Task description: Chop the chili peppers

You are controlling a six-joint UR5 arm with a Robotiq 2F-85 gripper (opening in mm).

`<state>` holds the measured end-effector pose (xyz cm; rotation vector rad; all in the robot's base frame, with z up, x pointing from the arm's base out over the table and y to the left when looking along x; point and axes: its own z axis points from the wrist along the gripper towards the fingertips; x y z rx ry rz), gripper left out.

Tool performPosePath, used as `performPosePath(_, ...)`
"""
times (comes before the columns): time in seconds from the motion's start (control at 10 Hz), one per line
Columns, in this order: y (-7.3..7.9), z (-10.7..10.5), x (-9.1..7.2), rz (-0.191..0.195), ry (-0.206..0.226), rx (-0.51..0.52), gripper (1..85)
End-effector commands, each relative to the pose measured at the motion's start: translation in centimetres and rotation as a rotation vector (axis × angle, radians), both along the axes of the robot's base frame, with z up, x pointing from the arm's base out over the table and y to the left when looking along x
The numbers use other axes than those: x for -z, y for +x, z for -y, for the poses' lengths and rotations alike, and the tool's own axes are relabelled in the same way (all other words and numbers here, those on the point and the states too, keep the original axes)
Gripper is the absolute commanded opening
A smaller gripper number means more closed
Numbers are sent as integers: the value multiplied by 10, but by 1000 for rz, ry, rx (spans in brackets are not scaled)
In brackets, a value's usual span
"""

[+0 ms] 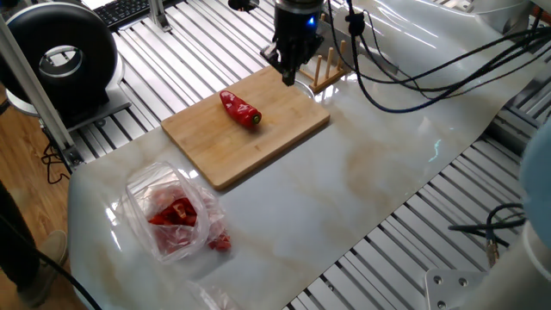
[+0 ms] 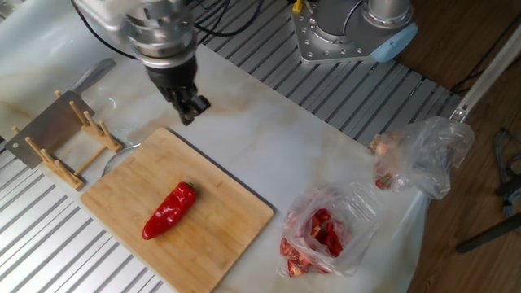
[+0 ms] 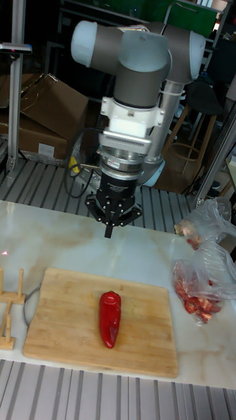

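One whole glossy red chili pepper (image 1: pixel 239 108) (image 2: pixel 169 211) (image 3: pixel 109 318) with a small green stem lies in the middle of a bamboo cutting board (image 1: pixel 263 148) (image 2: pixel 224 236) (image 3: pixel 65 315). My gripper (image 1: pixel 288 76) (image 2: pixel 189 112) (image 3: pixel 109 230) hangs above the board's far edge, a little away from the chili, pointing down. Its fingers meet at a narrow tip in the tall view and nothing is between them. A steel cleaver blade (image 2: pixel 39 135) rests in a wooden rack (image 1: pixel 327 65) (image 2: pixel 77 150) beside the board.
A see-through plastic bag with red pieces (image 1: pixel 170 213) (image 2: pixel 326 234) (image 3: pixel 200 289) lies on the white sheet near the board. A second crumpled bag (image 2: pixel 423 155) (image 3: pixel 204 220) sits further off. Slatted metal table surrounds the sheet; cables hang behind the arm.
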<state>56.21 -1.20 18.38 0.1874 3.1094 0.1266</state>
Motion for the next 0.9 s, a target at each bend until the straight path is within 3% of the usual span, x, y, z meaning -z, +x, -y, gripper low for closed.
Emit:
performPosePath(0.0, 24, 43, -17, -4, 19, -19, 13)
performPosePath(0.2, 33, 75, -22, -2, 7, -59, 13)
performPosePath(0.5, 35, 113, -14, 12, -21, -120, 13)
performPosePath(0.8, 35, 104, -14, 10, 6, -95, 13)
